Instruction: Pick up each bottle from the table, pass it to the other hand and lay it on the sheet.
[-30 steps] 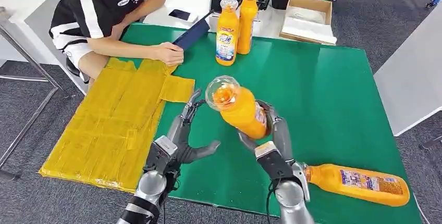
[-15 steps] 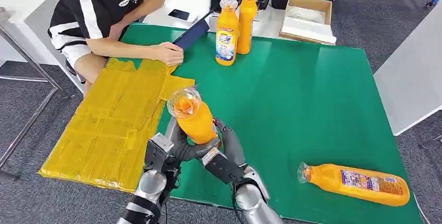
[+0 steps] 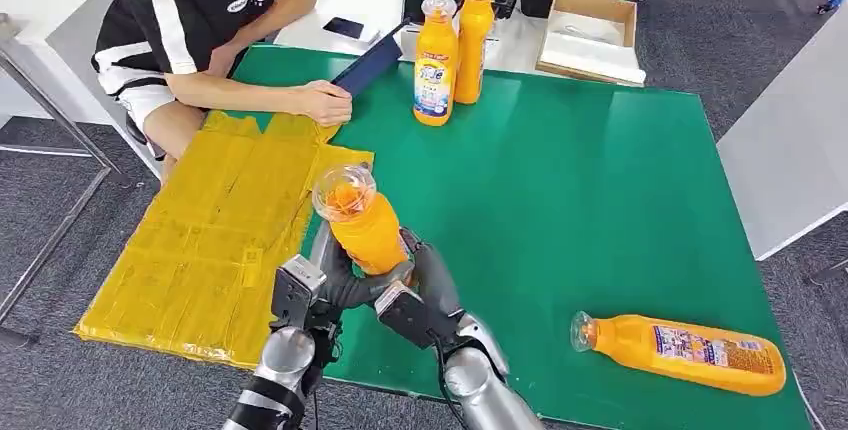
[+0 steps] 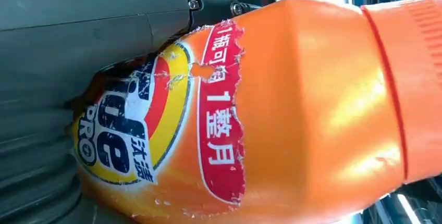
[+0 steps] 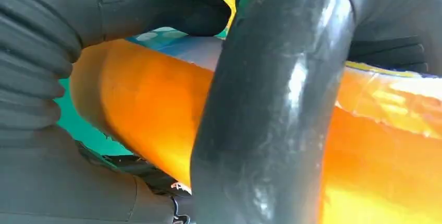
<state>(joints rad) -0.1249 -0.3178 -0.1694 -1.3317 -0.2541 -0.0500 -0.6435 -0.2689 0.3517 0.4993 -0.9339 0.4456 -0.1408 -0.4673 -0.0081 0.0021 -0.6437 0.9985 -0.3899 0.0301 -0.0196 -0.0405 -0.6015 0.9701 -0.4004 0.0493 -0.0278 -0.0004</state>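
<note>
Green felt table (image 3: 600,180), glossy orange bottle (image 3: 365,225), both hands gripping

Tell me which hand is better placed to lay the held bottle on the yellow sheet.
The left hand. It is on the bottle beside the right hand, and the yellow sheet lies on its side of the table.

held bottle (image 3: 362,225) base: hidden by both hands | person: cut off (top edge)
</note>
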